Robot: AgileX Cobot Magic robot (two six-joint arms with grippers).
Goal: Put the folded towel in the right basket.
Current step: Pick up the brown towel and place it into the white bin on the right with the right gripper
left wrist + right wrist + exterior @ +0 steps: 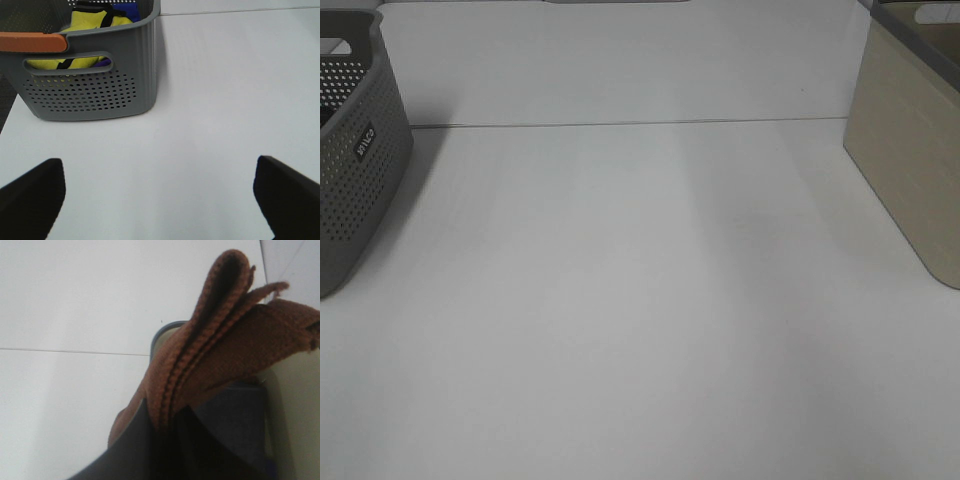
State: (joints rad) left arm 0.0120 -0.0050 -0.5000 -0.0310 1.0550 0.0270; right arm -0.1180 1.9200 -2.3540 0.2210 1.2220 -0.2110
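Half done, seemingly: towel (pixel 220 350) clamped in right pincer (pixel 162 417), basket (pixel 298 410) just beyond its tips, only lowering and release left; left pincer (pixel 160 200) spread, empty.

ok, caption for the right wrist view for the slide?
Right hand pinching a folded rust-brown knitted towel beside the beige, grey-rimmed basket.

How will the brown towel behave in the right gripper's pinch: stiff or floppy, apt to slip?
Probably floppy: the folded towel fans into separate layers beyond the right gripper and its free end curls over. Likely light, since a narrow pinch carries it. Its coarse knit looks grippy, so slipping seems unlikely.
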